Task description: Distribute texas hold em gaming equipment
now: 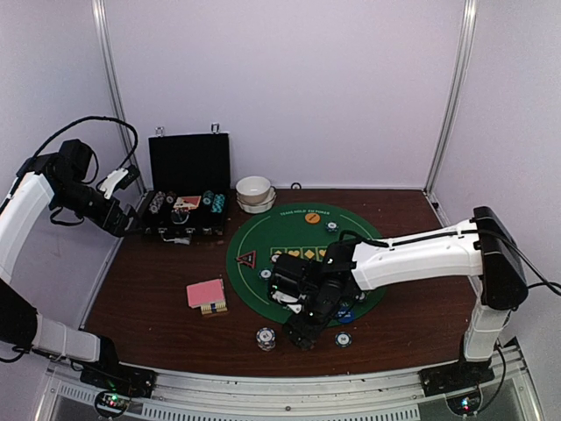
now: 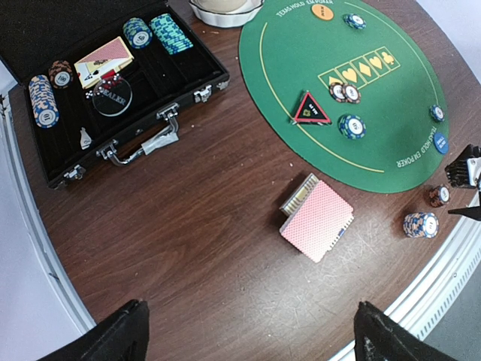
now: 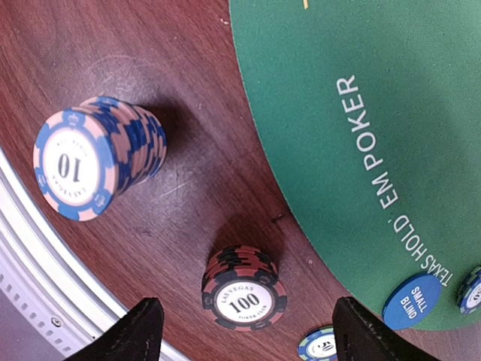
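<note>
The right pincer (image 3: 246, 302) is held low over the wooden surface (image 2: 188, 226), just off the rim of the green poker mat (image 3: 361, 113). Its fingers are spread wide and nothing is gripped. In the right wrist view a black-and-red stack of chips marked 100 (image 3: 244, 289) is seen between the two fingers and apart from both. A taller blue-and-pink stack of chips marked 10 (image 3: 90, 162) stands upright nearby on the bare wood. A blue disc marked SMALL BLIND (image 3: 412, 301) lies flat on the mat's edge.

The left pincer (image 2: 249, 312) is held high above the surface, near the open black case (image 2: 45, 169). Its fingers are also spread wide and empty. In the case, rows of chips (image 2: 43, 99), a few cards (image 2: 105, 59) and a clear dealer button (image 2: 113, 96) are seen.

A deck of pink-backed cards (image 2: 317, 218) lies on the wood beside the mat. On the mat are a red-triangle token (image 2: 311, 110), an orange disc (image 2: 322, 10) and a short blue chip stack (image 2: 351, 125) just beside the triangle. Stacked white bowls (image 1: 255, 193) stand beyond the mat, next to the case.
</note>
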